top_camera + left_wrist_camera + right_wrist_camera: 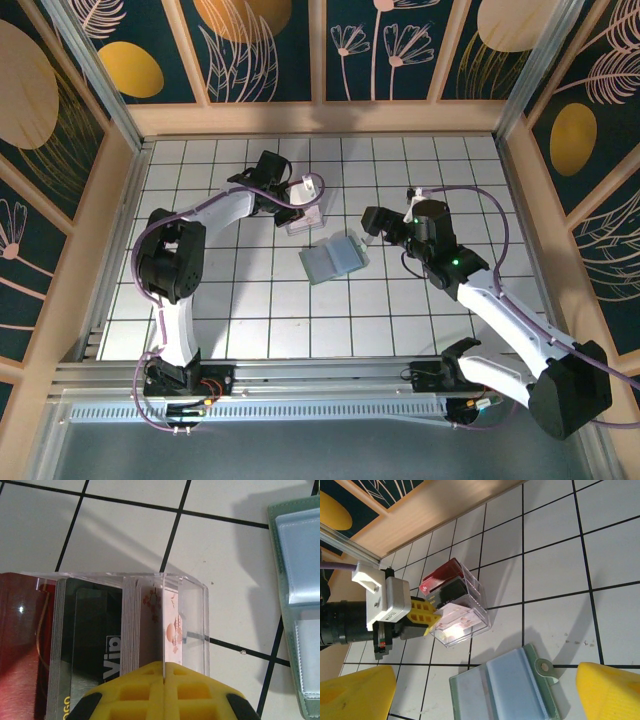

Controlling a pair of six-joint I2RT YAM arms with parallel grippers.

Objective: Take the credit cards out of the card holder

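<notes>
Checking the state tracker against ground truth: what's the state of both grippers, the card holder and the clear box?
card holder: open, lying flat on the table.
clear box: on the table, cards stacked inside.
left gripper: shut, tips at the clear box's edge.
right gripper: open, empty, over the card holder.

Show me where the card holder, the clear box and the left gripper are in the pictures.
card holder (333, 258): top view, its middle.
clear box (454, 600): right wrist view, middle, over dark cards.
left gripper (164, 665): left wrist view, where the yellow fingertips meet.
</notes>
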